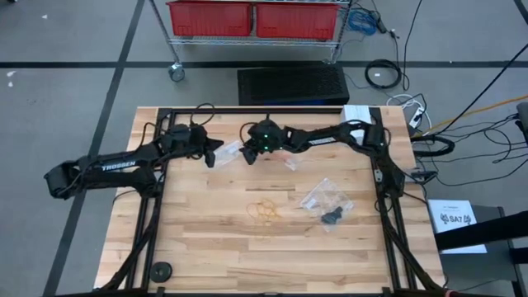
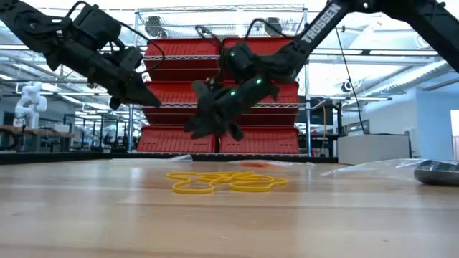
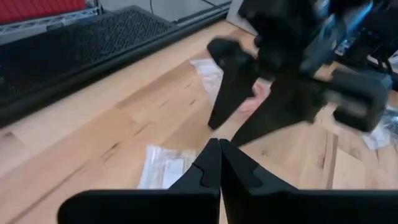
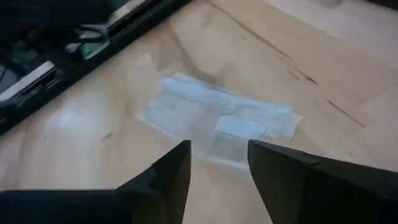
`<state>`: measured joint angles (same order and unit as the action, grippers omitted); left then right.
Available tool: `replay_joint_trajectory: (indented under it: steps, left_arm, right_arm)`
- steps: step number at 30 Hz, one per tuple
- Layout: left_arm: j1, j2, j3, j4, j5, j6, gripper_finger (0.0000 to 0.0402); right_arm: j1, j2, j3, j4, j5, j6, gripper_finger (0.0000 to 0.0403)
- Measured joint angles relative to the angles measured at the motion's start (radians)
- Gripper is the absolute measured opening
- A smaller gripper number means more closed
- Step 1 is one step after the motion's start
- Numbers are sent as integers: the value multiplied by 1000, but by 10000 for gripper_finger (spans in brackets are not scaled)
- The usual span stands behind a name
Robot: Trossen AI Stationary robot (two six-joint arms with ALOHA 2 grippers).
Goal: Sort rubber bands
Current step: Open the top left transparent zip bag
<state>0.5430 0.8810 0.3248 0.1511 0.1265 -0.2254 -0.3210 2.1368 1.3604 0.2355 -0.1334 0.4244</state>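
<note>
Both pincers hang above the far half of the pale wooden table (image 1: 206, 239), neither holding anything; the right gripper (image 4: 217, 163) has its fingers parted over a flat clear plastic bag (image 4: 217, 121), which I judge it is lined up to pick, while the left gripper (image 3: 219, 163) is pressed closed and empty, probably waiting just beside it to help open that bag.

Nearest the front edge, a loose tangle of thin yellow-orange rubber bands (image 1: 266, 210) lies bare on the wood, well apart from both grippers and not yet sorted; just to its right a crumpled clear bag (image 1: 323, 198) lies with a small dark clump (image 1: 331, 218) at its near edge, possibly black bands, though I cannot tell whether it is inside; farther back, another flat clear bag (image 3: 163, 167) has reddish-orange bands in or at it; beyond the table stands a wire rack with red plastic bins (image 1: 256, 18).
</note>
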Motion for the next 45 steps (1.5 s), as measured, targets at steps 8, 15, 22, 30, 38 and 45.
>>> replay_joint_trajectory:
  steps: [8,15,22,30,38,45]
  left_arm:
    - [0,-3,0,-27,1,19,2]
    - [0,-3,0,-67,1,50,2]
    - [-2,-3,0,-104,29,60,2]
    - [-2,-3,0,-122,31,86,2]
    - [-2,-3,0,-121,31,102,2]
    - [-2,-3,0,-106,29,102,2]
  right_arm:
    - [46,35,63,-105,119,55,153]
    - [93,49,62,-117,378,76,153]
    - [91,122,62,-37,353,113,153]
    - [92,153,62,38,274,100,153]
    - [100,154,62,121,195,24,52]
    - [99,136,61,71,141,-42,4]
